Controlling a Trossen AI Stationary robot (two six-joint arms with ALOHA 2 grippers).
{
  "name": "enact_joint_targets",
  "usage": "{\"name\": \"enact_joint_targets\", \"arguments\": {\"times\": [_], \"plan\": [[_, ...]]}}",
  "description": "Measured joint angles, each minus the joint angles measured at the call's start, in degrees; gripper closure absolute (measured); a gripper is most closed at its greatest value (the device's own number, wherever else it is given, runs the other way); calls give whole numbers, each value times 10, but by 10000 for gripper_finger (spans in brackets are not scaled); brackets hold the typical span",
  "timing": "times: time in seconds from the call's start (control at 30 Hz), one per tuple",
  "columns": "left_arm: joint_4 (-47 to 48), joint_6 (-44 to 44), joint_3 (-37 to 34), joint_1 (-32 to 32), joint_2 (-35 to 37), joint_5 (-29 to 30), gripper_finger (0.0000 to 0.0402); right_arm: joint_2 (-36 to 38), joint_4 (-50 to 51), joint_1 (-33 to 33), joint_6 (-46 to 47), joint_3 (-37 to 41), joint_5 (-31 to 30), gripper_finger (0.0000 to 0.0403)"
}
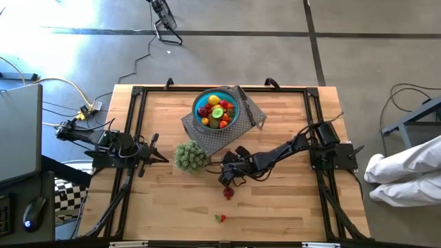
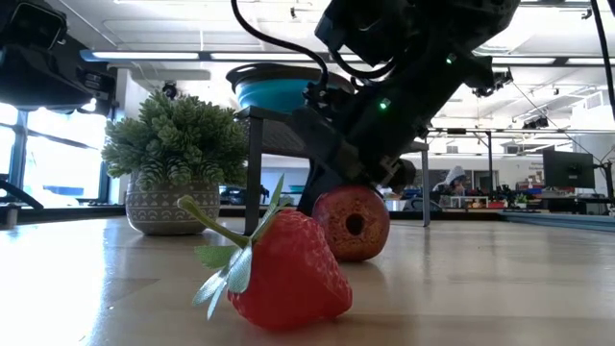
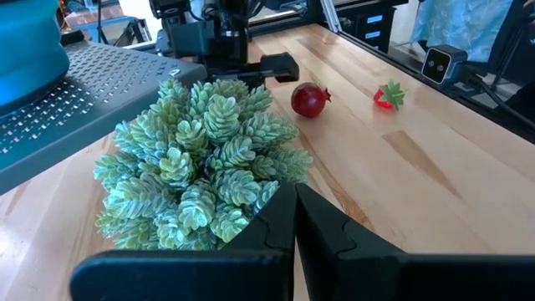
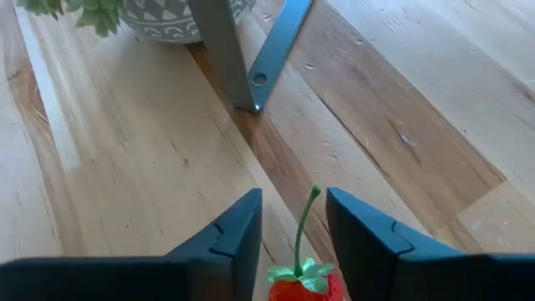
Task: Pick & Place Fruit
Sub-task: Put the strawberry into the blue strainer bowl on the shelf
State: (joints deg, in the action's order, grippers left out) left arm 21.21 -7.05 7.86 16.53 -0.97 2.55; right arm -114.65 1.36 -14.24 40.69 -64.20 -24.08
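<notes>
Reaching in from the right side, the right gripper is low over the middle of the wooden table. Its two fingers are spread apart. Between them shows a red fruit with green leaves and a thin green stem. The stem stands in the gap and the fingers do not touch it there. I cannot tell for sure which fruit this is.

From above, a dark red round fruit lies just on the near side of the right gripper. In the low view this fruit sits on the table right under the gripper, and they seem to touch. A strawberry lies a bit nearer to the front edge, apart from the gripper. Its long stem and green leaves show well in the low view.

More fruit, red, yellow, orange and green, is piled in the blue bowl at the far middle of the table. The bowl stands on a grey stand with little holes. A black-handled knife lies on the stand just to the right of the bowl.

A small green plant in a pot stands left of the right gripper, beside the stand's near corner.

The left gripper waits at the left side of the table, pointing at the plant. Its fingers are pressed together and hold nothing.
</notes>
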Motion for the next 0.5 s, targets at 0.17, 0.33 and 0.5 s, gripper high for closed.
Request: {"name": "enact_joint_targets", "arguments": {"times": [0.17,0.33,0.5], "plan": [[0,0,0,0,0,0,400,0,0,0,0,0,0,323],[0,0,0,0,0,0,400,0,1,0,0,0,0,365],[0,0,0,0,0,0,400,0,1,0,-1,0,0,396]]}}
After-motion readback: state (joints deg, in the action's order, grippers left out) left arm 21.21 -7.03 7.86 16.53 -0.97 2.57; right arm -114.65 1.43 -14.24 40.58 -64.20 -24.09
